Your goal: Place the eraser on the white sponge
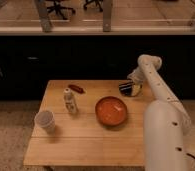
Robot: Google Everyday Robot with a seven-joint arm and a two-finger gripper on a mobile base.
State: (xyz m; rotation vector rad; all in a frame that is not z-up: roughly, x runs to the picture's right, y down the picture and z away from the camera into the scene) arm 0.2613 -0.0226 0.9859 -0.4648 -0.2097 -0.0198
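A small reddish-brown oblong object [76,88], possibly the eraser, lies near the far left edge of the wooden table [86,142]. I see nothing that is clearly a white sponge. My gripper [128,88] hangs over the far right part of the table, well to the right of the reddish object and just behind the orange bowl. My white arm [161,115] reaches up from the lower right.
An orange bowl [111,110] sits right of the table's centre. A small pale bottle [69,100] stands left of it. A white cup [45,120] stands near the left edge. A dark counter wall [66,60] runs behind the table.
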